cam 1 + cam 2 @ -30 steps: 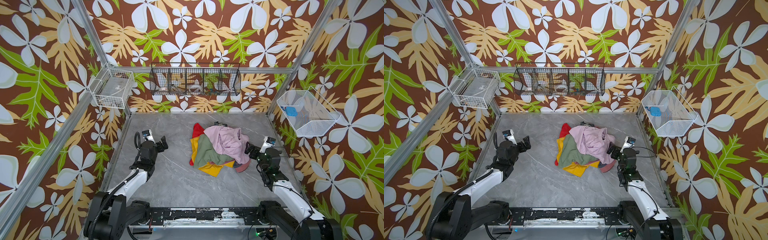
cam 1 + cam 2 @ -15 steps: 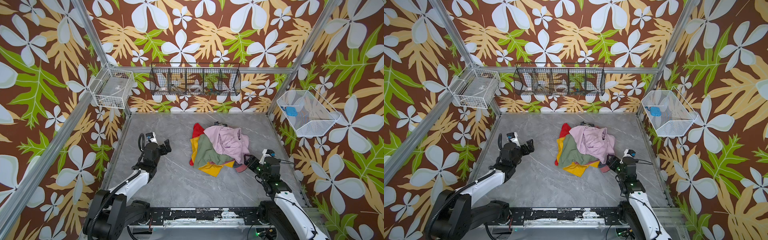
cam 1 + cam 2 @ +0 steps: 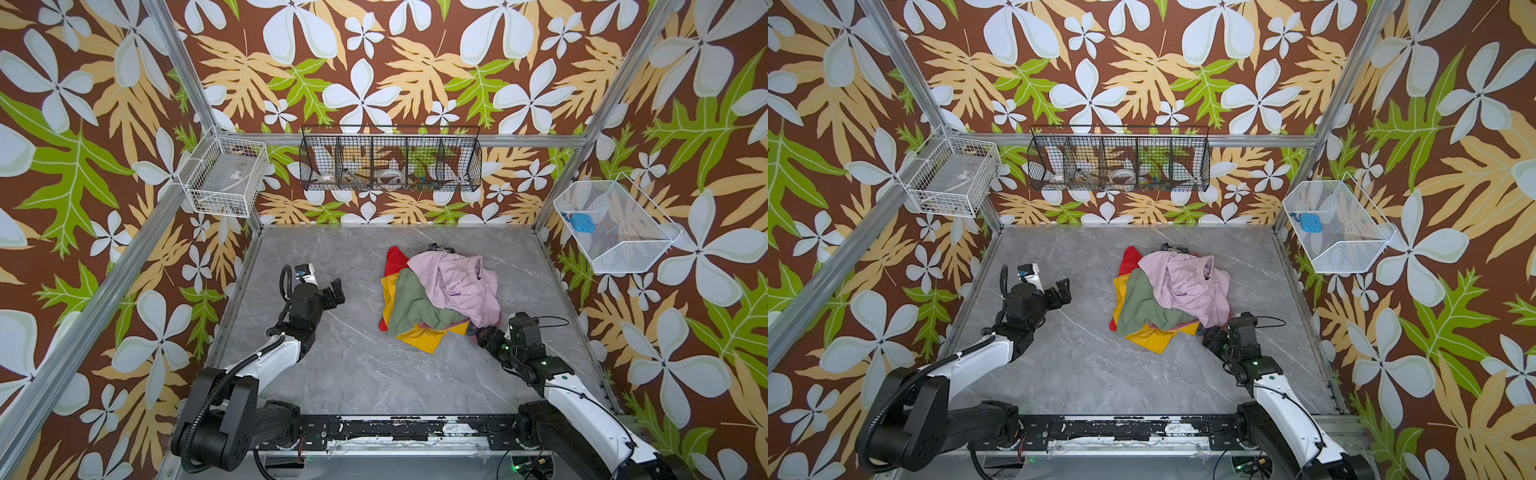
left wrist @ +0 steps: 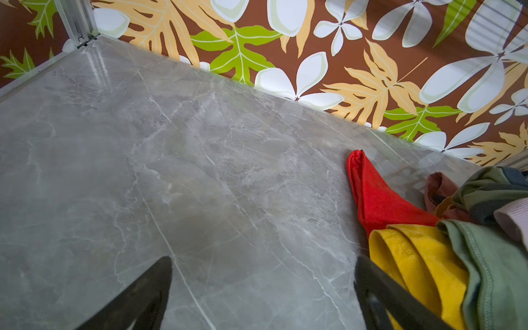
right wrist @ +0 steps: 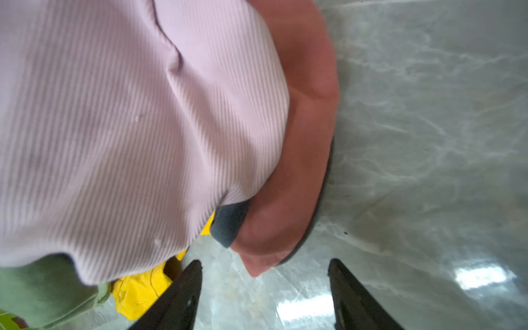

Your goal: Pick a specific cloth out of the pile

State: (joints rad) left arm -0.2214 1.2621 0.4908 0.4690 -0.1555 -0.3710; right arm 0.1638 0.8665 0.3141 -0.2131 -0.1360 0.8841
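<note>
**Marble table: cloth peeks from pile**

I see it under the lilac garment, at the pile's near right edge. My right gripper sits just short of it, jaws partly open and empty. My left gripper gapes wide over bare table.

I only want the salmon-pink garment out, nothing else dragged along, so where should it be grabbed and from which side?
Probably best: grip the salmon-pink cloth by its free rounded lobe edged with dark trim, poking out from under the lilac-pink garment onto the table. Come in low from the side of the pile facing the right gripper; the flap lies uncovered just ahead of its open jaws.
</note>
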